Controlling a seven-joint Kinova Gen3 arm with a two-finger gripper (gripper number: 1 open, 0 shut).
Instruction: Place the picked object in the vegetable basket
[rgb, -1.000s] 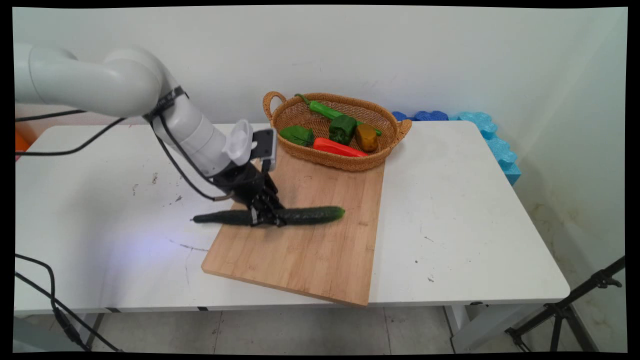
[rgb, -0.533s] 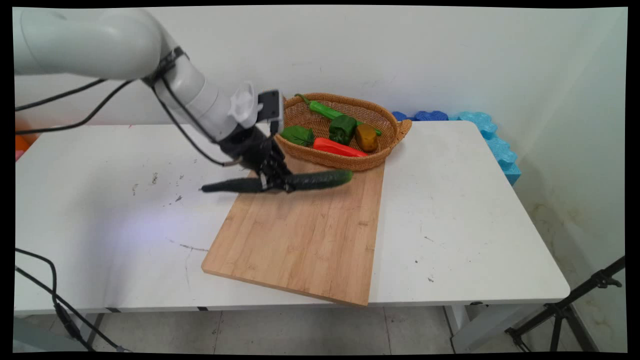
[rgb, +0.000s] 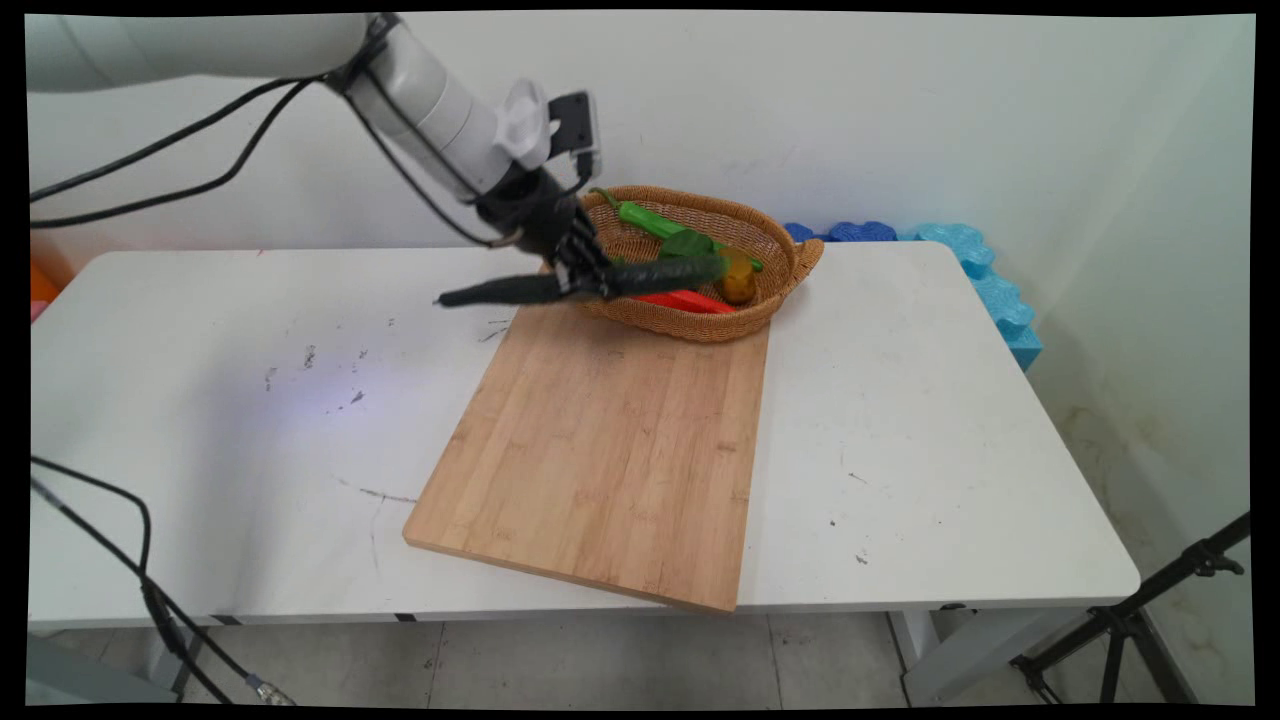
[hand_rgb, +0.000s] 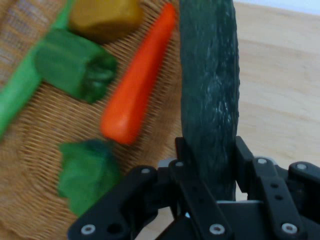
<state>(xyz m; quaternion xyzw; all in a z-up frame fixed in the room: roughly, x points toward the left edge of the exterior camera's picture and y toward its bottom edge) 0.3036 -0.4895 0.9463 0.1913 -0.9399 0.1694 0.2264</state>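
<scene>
Overhead table view; close basket (rgb: 690, 262) view

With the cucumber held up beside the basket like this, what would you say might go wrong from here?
The cucumber is long and clamped only near its middle by the gripper, so it might pivot or slip. Its far end hangs low over the wicker basket, so it could catch the rim or knock the carrot and green pepper inside.
</scene>
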